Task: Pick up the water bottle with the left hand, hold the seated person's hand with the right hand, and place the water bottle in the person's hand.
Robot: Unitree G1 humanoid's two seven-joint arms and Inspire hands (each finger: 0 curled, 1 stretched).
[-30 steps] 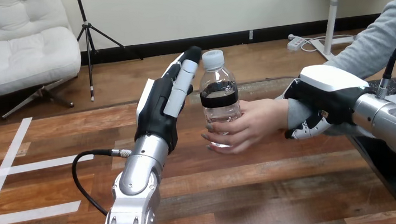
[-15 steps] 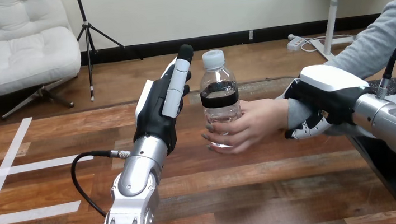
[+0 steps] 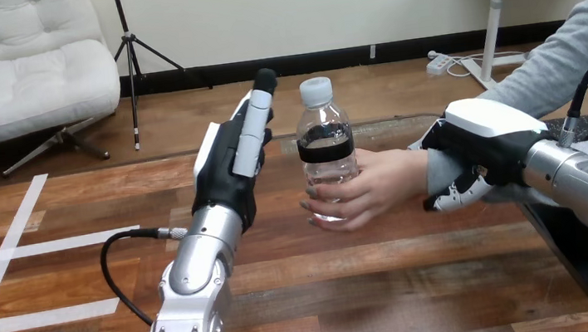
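A clear water bottle (image 3: 325, 141) with a white cap and a black band stands upright in the person's hand (image 3: 376, 186), whose fingers wrap its lower part. My left hand (image 3: 231, 160) is open with straight fingers, a short gap left of the bottle and apart from it. My right hand (image 3: 485, 148) sits over the person's wrist at the grey sleeve, its fingers curled round the wrist from above and below.
White tape strips (image 3: 65, 242) mark the wooden table (image 3: 388, 289) at the left. A black cable (image 3: 118, 265) loops from my left forearm over the table. The person's grey-sleeved arm (image 3: 570, 51) comes in from the upper right.
My left hand has drawn away leftward from the bottle, widening the gap. The bottle, the person's hand and my right hand have stayed in place.
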